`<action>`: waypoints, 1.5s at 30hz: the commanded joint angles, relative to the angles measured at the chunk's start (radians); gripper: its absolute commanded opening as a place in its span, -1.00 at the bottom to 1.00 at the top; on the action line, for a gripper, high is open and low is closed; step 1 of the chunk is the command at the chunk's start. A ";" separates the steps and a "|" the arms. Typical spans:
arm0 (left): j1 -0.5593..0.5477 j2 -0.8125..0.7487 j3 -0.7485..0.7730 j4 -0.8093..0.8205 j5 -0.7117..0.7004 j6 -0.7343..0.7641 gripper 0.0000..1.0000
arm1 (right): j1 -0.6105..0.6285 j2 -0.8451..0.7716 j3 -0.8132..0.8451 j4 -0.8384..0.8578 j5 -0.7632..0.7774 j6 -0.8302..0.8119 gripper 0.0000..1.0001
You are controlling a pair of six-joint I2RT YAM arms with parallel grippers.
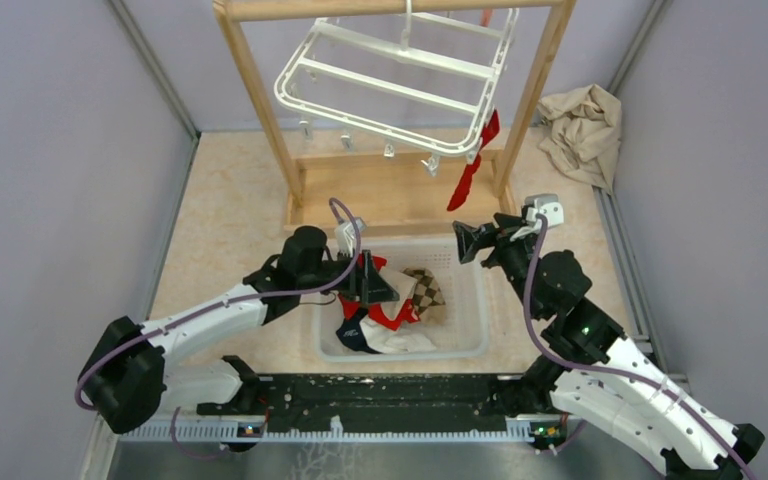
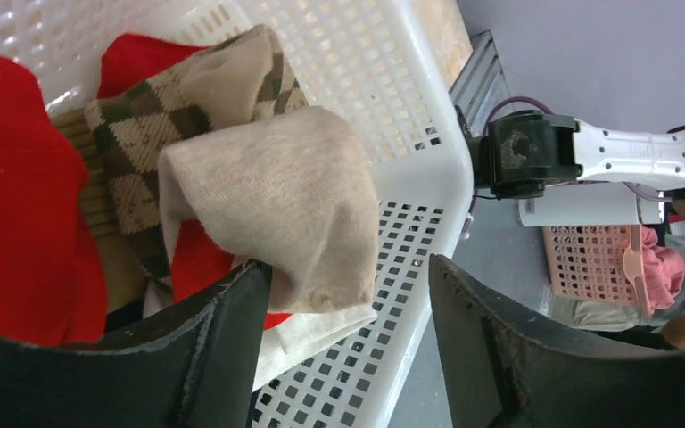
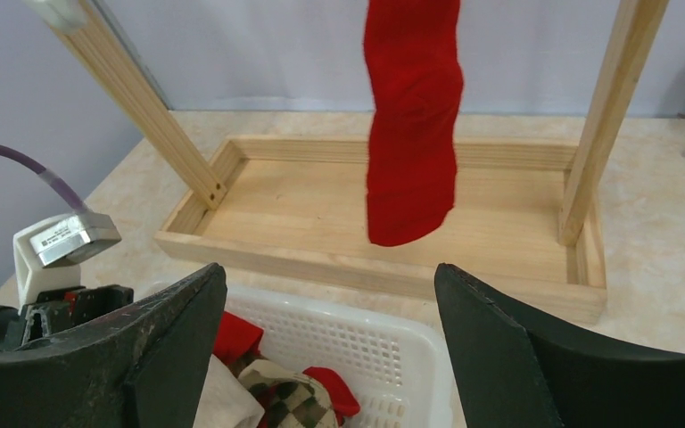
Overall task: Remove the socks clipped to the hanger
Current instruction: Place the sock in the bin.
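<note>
One red sock [image 1: 470, 165] is clipped at the lower right corner of the hanger [image 1: 390, 85], dangling inside the wooden frame [image 1: 258, 95] over its base tray. Hanger hooked on the frame's top bar, tilted

Several socks are in the white perforated basket [image 1: 477, 300] on the desk [image 1: 230, 220], just in front of the frame: red pair [image 2: 18, 205], argyle sock [image 2: 143, 134], navy sock [image 1: 355, 338], cream sock [image 2: 276, 196]

left fingers [image 1: 380, 280] over the basket, spread apart; cream sock touches the inner face of one finger only, clear gap to the other, so no grip

right fingers [image 1: 468, 242] wide open, nothing between them, at the basket's far right corner, facing the hanging red sock, apart from it

Crumpled beige cloth [image 1: 580, 130] on the desk, back right
</note>
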 commanded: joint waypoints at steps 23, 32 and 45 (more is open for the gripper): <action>-0.027 -0.099 0.043 -0.175 -0.176 0.023 0.98 | -0.054 0.145 0.009 -0.008 0.062 0.035 0.81; -0.027 -0.180 0.039 -0.216 -0.230 0.019 0.98 | -0.201 0.226 0.046 0.052 -0.085 0.092 0.81; -0.027 -0.184 0.040 -0.207 -0.224 0.025 0.98 | -0.377 0.274 0.056 0.179 -0.307 0.175 0.55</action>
